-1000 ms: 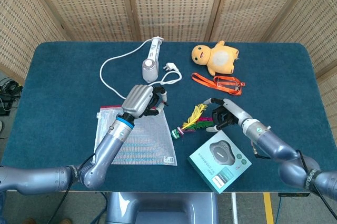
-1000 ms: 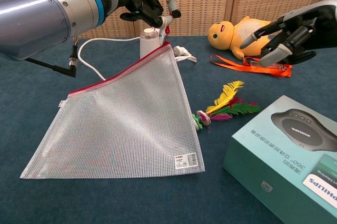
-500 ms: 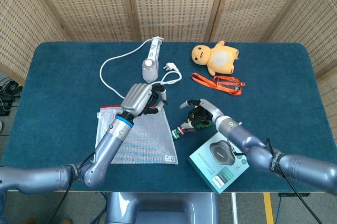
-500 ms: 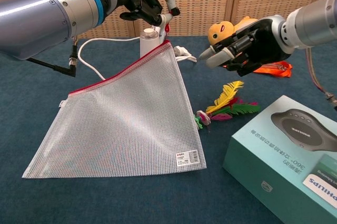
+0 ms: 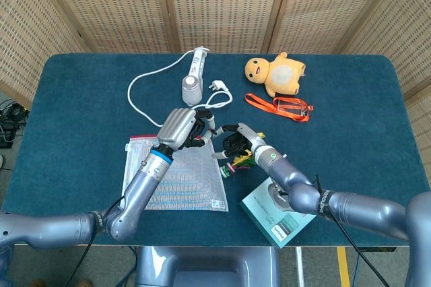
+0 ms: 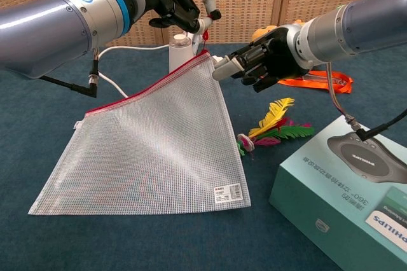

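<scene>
A dark blue table (image 5: pixel 81 105) was backed by woven cane screens (image 5: pixel 222 4). Frame centre, the mesh zip pouch's (image 6: pixel 152 150) corner was pinched by the left hand (image 6: pixel 181 0); the right hand (image 6: pixel 257 64), fingers spread and empty, was held just beside it.

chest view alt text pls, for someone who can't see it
The left robot hand lifts a mesh zipper pouch by its red-zippered corner while the right robot hand reaches toward that corner, above a feather shuttlecock and a teal box.

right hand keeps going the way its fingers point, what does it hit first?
Probably the raised corner of the mesh pouch that the left hand holds up. The right hand points straight at it, with little gap; depth uncertain.
</scene>
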Tool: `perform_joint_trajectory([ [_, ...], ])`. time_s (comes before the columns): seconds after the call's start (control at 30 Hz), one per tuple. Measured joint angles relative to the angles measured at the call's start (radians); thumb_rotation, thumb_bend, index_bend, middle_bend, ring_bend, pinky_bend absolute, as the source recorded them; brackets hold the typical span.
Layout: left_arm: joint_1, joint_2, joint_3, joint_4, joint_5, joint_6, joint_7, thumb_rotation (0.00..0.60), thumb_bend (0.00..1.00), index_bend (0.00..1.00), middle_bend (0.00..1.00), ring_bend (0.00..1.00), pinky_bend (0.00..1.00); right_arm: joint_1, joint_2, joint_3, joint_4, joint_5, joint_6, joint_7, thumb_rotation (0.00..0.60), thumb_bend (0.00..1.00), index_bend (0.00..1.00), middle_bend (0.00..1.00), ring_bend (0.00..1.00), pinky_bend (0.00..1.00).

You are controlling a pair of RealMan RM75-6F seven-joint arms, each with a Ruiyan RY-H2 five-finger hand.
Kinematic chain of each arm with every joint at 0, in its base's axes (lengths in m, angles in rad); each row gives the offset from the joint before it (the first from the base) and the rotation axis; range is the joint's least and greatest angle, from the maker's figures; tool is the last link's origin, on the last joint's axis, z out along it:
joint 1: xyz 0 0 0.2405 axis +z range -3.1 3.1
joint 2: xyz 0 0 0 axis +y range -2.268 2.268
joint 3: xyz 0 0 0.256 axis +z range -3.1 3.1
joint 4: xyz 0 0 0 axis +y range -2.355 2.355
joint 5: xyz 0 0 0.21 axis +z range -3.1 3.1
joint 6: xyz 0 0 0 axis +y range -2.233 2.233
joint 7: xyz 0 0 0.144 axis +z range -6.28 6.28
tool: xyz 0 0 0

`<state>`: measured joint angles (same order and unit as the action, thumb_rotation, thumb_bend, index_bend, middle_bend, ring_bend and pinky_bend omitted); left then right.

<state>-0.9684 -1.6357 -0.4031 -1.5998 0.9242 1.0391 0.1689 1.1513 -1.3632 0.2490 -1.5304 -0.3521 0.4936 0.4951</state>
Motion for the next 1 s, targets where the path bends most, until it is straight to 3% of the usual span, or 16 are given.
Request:
perform_joint_trajectory([
  [0.4, 0.008, 0.007, -0.011, -0.019, -0.016, -0.005, -0.026, 0.600, 0.86, 0.77, 0.90, 0.89, 0.94, 0.005, -0.032, 0.030, 0.020, 0.050, 0.020, -0.041, 0.600, 0.35, 0.47, 0.85, 0.82, 1.00],
  [0.73, 0.007, 0.004, -0.015, -0.015, -0.040, -0.030, -0.052, 0.600, 0.86, 0.77, 0.90, 0.89, 0.94, 0.003, -0.057, 0.054, 0.038, 0.068, 0.013, -0.064, 0.600, 0.40, 0.50, 0.86, 0.82, 1.00],
  [1.0, 0.011, 0.007, -0.017, -0.013, -0.046, -0.041, -0.076, 0.600, 0.86, 0.77, 0.90, 0.89, 0.94, -0.005, -0.072, 0.062, 0.050, 0.070, 0.016, -0.082, 0.600, 0.57, 0.58, 0.88, 0.82, 1.00],
])
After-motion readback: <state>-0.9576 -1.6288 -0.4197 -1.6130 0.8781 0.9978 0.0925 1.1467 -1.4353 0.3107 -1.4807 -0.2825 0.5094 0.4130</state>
